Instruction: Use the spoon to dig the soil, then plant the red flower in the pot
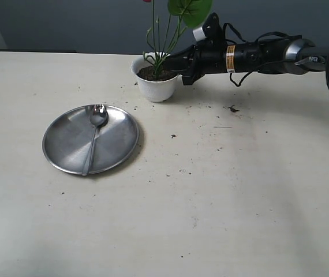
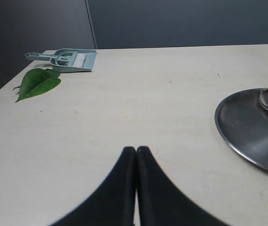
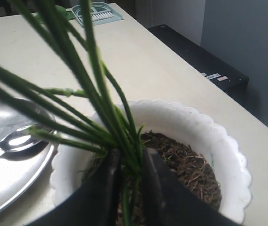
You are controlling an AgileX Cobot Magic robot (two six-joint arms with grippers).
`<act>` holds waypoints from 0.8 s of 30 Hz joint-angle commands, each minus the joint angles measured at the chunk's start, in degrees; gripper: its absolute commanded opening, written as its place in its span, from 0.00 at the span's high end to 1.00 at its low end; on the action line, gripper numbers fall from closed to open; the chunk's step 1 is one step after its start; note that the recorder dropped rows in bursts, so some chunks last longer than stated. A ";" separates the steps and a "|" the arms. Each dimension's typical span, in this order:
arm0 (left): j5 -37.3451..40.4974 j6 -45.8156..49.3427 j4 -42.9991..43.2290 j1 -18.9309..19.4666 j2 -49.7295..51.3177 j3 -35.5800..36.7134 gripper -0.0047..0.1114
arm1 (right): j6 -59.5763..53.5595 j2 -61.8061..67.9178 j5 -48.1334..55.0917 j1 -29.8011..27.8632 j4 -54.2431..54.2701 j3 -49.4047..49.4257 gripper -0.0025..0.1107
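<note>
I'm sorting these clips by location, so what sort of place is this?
Probably an indoor robot lab bench: a cream tabletop against a dark grey wall, a black robot arm at a small white scalloped pot, and a teal plastic dustpan-and-brush set.

The pincer is clamped on the flower by its green stems, low down over the soil in the white scalloped pot. A steel plate lies just beside the pot, with the spoon on it. A dustpan sits well apart, near the tabletop edge.
</note>
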 commanded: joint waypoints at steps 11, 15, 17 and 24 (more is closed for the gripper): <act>-0.43 -0.05 0.00 0.01 -0.35 0.30 0.96 | 1.63 -2.16 0.40 0.10 -4.60 0.13 0.83; -0.32 -0.05 0.00 0.01 -0.35 0.30 0.96 | 1.79 -2.16 0.67 0.10 -4.60 0.13 0.80; -0.32 -0.05 0.00 0.01 -0.35 0.30 0.96 | 1.94 -2.25 -0.43 0.10 -4.48 0.13 0.66; -0.32 -0.05 0.00 0.01 -0.35 0.30 0.96 | 3.08 -2.36 1.10 0.10 -4.62 0.13 0.61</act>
